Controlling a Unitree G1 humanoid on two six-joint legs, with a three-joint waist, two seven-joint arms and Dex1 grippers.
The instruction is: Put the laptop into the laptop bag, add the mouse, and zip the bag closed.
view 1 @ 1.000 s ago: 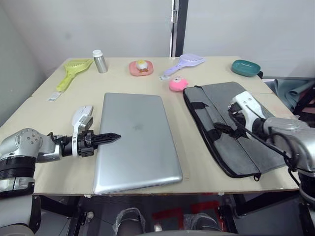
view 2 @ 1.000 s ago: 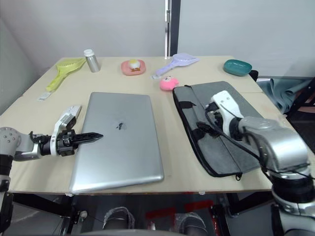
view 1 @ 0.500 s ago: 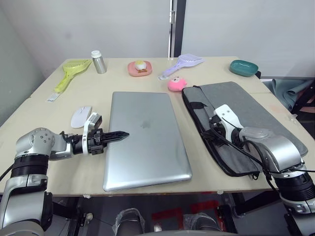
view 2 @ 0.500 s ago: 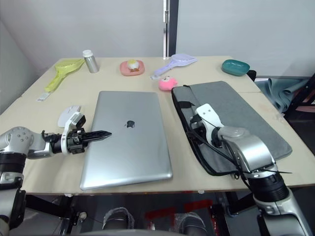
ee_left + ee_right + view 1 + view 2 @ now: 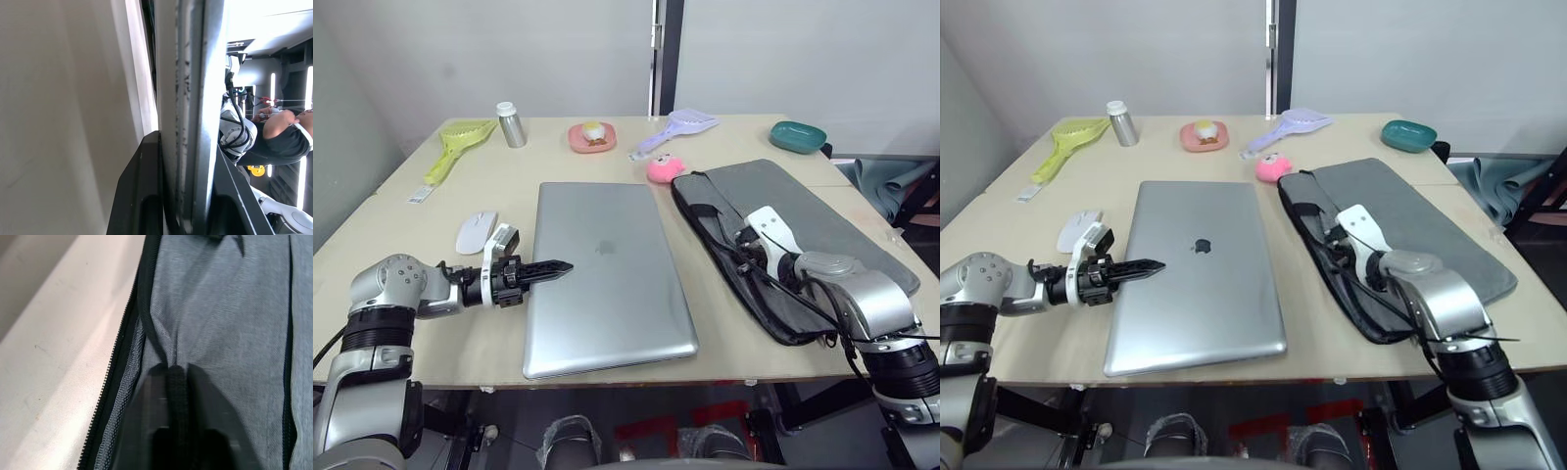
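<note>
The left gripper (image 5: 551, 267), two black fingers on a silver arm, is clamped on the left edge of the thin silver metal laptop (image 5: 607, 274); the left wrist view shows that edge (image 5: 188, 112) pinched between the two fingers. The laptop is closed and tilted, its left edge held up off the table, with a faint centre logo (image 5: 1201, 246) on its lid and no readable writing. The small smooth white oval mouse (image 5: 475, 232) sits just beside that gripper, on the side away from the robot, apart from the laptop.

The right gripper (image 5: 176, 382) is closed on a fold of grey fabric at the unzipped left edge of the flat grey fabric laptop bag (image 5: 803, 211), which lies to the right of the laptop, with black zipper edging (image 5: 115, 362) and black strap handles (image 5: 710, 211).

All rest on a pale wooden table (image 5: 440, 333) against a plain grey wall. A round pink plush toy (image 5: 664, 169) sits between the laptop's far corner and the bag.
</note>
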